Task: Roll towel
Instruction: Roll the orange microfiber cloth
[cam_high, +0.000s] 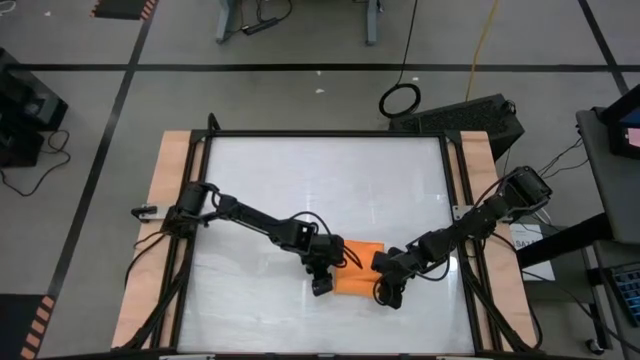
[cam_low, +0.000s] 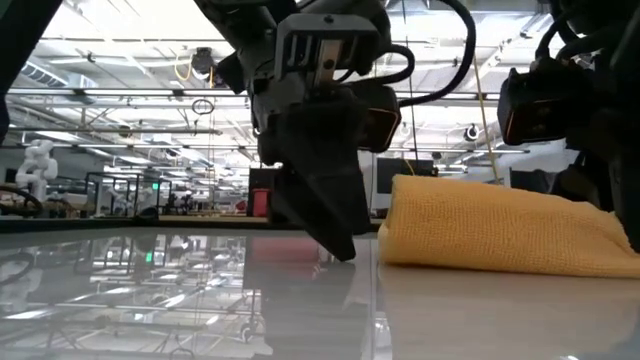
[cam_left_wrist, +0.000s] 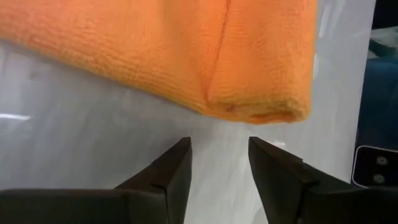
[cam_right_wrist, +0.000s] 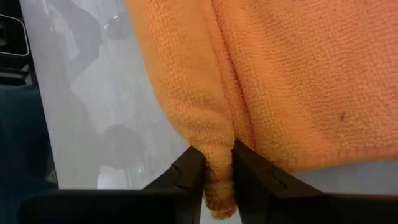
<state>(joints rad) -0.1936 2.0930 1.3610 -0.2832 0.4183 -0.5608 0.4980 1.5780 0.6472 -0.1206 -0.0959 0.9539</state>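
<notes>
I see a glossy white table (cam_high: 300, 180) reflecting workshop ceiling lights; rolled towel (cam_high: 357, 268) between grippers, left gripper (cam_left_wrist: 219, 163) slightly parted, empty, right gripper (cam_right_wrist: 217, 167) apparently pinching towel edge

No text, label, brand, number or sign can be read in any of the views.

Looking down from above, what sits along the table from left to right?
Left gripper → towel → right gripper.
</notes>
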